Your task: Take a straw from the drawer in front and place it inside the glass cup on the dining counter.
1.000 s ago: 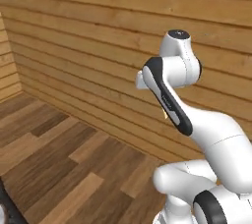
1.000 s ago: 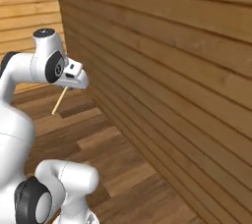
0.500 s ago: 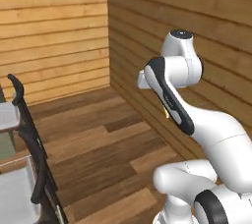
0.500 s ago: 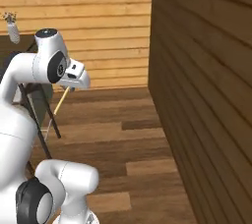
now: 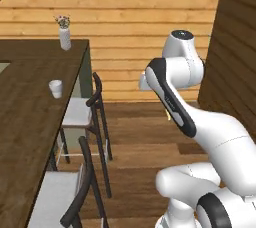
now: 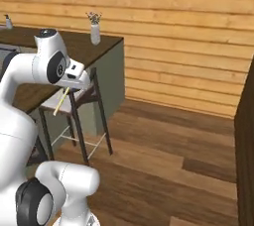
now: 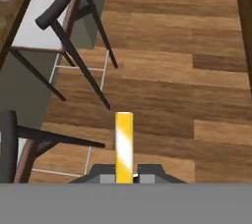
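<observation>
Above the wood floor (image 7: 162, 70), jaws grip the straw (image 7: 124, 147), well apart from the glass cup (image 5: 56, 88).

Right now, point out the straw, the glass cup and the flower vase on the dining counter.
straw (image 7: 124, 144), hand view, middle of its shaft
glass cup (image 5: 56, 88), left base view, its side wall
flower vase (image 5: 65, 38), left base view, its white body

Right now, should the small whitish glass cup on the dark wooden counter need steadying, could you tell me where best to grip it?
Probably across its side walls near the rim, coming straight down from above: the small whitish glass cup stands upright and open-topped, with bare dark wooden counter around it, while dark-framed stools crowd the counter's edge.
</observation>
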Tool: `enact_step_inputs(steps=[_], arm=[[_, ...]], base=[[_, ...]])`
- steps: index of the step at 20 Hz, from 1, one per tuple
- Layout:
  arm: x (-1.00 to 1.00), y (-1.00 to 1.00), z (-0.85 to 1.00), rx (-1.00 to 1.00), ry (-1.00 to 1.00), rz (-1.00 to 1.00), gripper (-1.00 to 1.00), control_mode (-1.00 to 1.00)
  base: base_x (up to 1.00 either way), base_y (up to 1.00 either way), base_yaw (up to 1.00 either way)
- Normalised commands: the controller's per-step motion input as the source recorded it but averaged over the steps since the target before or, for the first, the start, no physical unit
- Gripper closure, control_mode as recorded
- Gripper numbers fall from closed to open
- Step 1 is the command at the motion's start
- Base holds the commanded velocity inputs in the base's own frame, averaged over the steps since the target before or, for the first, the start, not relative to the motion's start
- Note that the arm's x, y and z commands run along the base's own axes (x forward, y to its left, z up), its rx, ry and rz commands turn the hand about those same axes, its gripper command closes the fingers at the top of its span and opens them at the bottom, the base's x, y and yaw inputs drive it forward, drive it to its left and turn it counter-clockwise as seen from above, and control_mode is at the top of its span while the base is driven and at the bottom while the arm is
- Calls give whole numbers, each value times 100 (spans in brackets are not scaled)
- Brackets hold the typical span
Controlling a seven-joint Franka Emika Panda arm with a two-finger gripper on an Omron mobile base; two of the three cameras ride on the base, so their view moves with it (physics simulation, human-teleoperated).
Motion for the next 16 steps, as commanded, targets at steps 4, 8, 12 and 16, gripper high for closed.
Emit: enact_step_inputs(steps=[4,8,12,16], arm=[[0,0,0,0,0,0,100,100],[0,0,0,0,0,0,100,100],[0,0,0,0,0,0,100,100],[0,0,0,0,0,0,100,100]], base=[[48,-40,69],[36,-51,67],[34,-60,63],[34,-63,60]])
